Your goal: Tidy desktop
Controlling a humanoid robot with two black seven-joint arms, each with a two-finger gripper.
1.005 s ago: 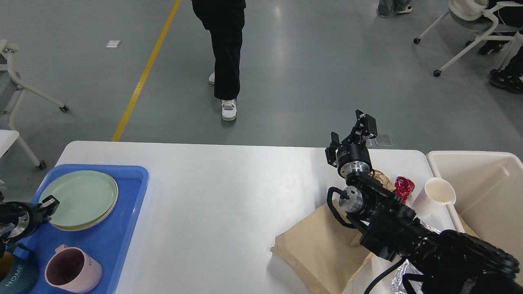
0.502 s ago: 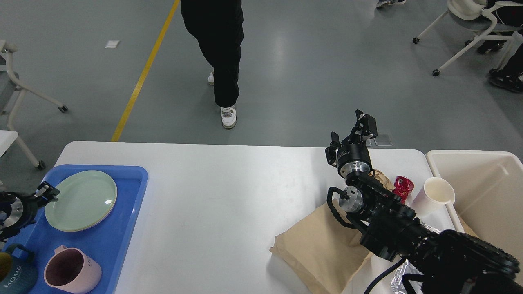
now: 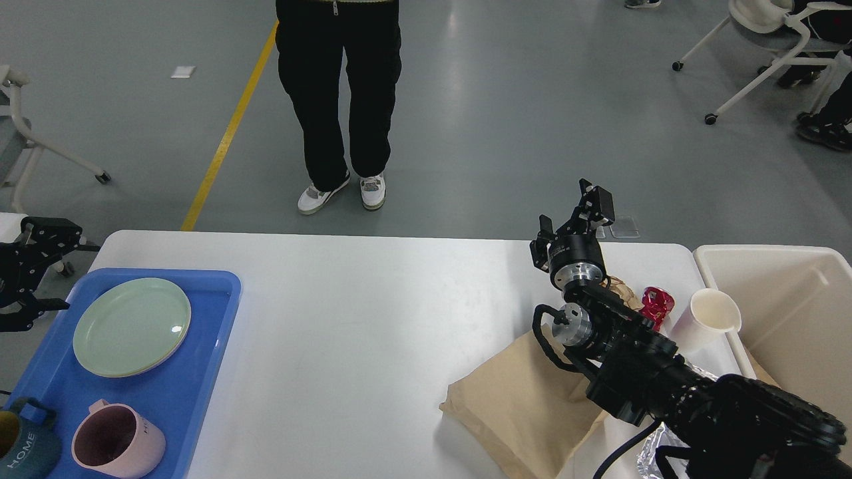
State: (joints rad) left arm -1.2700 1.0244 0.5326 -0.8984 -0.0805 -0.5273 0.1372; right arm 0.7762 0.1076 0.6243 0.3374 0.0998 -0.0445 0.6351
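R gripper (image 3: 578, 211) over desktop (image 3: 373, 319) far edge, prob open

Cut off at the waist by the top edge: person (image 3: 339, 100) beyond the desktop (image 3: 373, 319). Cropped by the left and bottom edges: blue tray (image 3: 173, 399), dark blue mug (image 3: 23, 446), base of the pink mug (image 3: 116, 442). Left gripper (image 3: 50, 269) clipped by the left edge, arm out of sight. Hidden in part behind the right arm: brown paper bag (image 3: 526, 406), red wrapper (image 3: 657, 303), foot of the white paper cup (image 3: 709, 319). Only a sliver showing at the bottom edge: crumpled foil (image 3: 655, 449). Cream bin (image 3: 792, 306) cut by the right edge. Right gripper (image 3: 576, 216) dark, fingertips hard to separate. Chairs at both sides cropped.
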